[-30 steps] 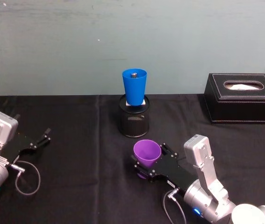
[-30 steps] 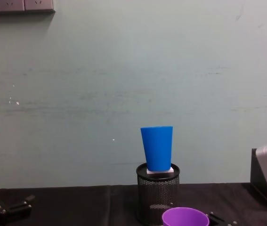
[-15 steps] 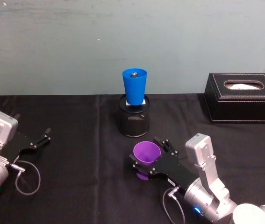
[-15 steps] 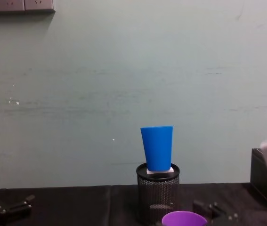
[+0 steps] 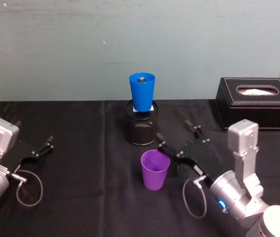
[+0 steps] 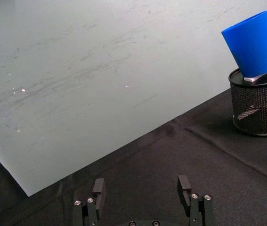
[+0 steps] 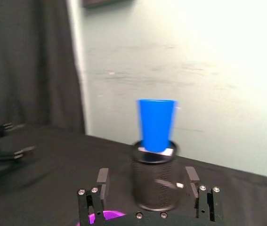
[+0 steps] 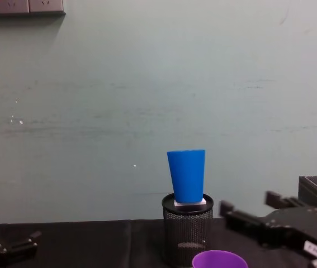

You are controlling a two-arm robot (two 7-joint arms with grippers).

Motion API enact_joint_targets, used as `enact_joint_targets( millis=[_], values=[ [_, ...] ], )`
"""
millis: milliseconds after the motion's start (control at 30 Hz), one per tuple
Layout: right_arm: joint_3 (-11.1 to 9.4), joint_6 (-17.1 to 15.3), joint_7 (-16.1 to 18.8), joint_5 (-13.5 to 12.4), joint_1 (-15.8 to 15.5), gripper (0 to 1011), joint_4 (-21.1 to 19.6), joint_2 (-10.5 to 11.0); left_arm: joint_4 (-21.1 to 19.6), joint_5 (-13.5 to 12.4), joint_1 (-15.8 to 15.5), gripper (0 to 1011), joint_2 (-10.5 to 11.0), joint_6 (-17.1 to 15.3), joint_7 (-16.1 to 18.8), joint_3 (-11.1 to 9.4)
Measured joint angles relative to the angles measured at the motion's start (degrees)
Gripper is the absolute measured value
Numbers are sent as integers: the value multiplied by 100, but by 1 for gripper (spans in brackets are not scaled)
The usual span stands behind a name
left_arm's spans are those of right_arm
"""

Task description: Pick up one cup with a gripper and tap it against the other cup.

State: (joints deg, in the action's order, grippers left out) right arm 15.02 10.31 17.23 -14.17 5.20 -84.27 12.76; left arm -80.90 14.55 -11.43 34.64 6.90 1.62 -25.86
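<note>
The purple cup (image 5: 155, 169) stands upright on the black tablecloth (image 5: 80, 148) just below the middle of the head view, mouth up, with nothing touching it. The right gripper (image 5: 178, 139) sits right of centre, a bit above and to the right of the cup, black fingers spread wide and empty, close to the cup but not around it. In the right wrist view those fingers (image 7: 102, 181) frame the black wire-mesh pen holder (image 7: 154, 178), and a sliver of the purple rim (image 7: 102, 217) peeks out at the bottom edge. The blue cup (image 5: 141, 91) is perched on a little white block on top of that pen holder, upper middle of the head view, just behind the purple one. The left gripper (image 5: 41, 147) is parked at the far left edge, fingers apart, doing nothing, and there's a black tissue box (image 5: 256, 102) over at the upper right. So I'd say the grasp is already over: the cup is loose on the cloth. The next move probably means drawing the spread jaws back to the right, away from the purple cup, and leaving it on the cloth. A tap too hard could have knocked the blue cup off the holder.
</note>
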Motion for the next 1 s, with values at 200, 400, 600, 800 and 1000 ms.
enact_joint_targets(
  millis=[200, 400, 600, 800, 1000],
  values=[
    [-317, -275, -768, 138, -11, 1003, 159, -309, 0, 0, 0, 1000, 0, 0, 0, 0],
    [-503, -458, -1508, 521, 41, 1003, 451, -612, 0, 0, 0, 1000, 0, 0, 0, 0],
    [-580, -450, -1736, 690, 85, 1003, 654, -782, 0, 0, 0, 1000, 0, 0, 0, 0],
    [-576, -449, -1735, 689, 85, 1003, 644, -771, 0, 0, 0, 1000, 0, 0, 0, 0],
    [-570, -449, -1733, 685, 83, 1003, 625, -759, 0, 0, 0, 1000, 0, 0, 0, 0]
  ],
)
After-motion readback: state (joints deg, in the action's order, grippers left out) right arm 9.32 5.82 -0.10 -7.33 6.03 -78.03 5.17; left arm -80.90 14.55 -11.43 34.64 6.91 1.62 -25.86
